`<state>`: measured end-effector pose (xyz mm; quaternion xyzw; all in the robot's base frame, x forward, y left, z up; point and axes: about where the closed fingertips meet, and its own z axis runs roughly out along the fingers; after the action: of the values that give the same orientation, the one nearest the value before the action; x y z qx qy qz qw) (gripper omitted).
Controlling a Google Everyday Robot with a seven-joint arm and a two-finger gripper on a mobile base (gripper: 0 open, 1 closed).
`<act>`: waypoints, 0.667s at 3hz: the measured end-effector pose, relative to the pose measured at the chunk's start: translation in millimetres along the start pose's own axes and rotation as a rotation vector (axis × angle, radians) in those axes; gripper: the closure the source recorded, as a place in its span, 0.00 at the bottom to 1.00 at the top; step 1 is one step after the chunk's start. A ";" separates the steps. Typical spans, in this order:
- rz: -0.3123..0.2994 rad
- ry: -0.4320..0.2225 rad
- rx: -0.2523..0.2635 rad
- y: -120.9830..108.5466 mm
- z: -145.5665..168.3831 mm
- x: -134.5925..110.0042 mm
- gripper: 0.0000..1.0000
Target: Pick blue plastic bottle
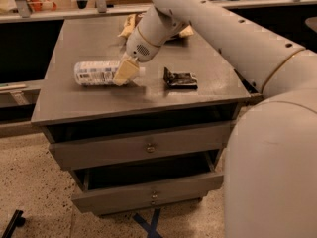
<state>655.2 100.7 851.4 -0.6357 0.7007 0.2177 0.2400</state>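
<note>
The blue plastic bottle (95,73) lies on its side on the grey cabinet top (74,103), at the left. It is clear with a pale blue-and-white label, and its white cap (141,72) points right. My gripper (126,71) reaches down from the upper right and sits at the bottle's neck end, in front of the part just left of the cap. The bottle rests on the top and is not lifted.
A small black packet (181,78) lies right of the bottle. A brown snack bag (130,24) lies at the back behind my arm. The cabinet has two drawers, and both are pulled out. My arm's large body (270,157) fills the right side.
</note>
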 end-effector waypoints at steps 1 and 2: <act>0.010 -0.046 0.027 -8.6 -32.2 -8.3 0.90; 0.014 -0.061 0.041 -13.3 -50.3 -8.7 1.00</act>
<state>666.1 75.5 896.5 -0.6188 0.7018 0.2240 0.2728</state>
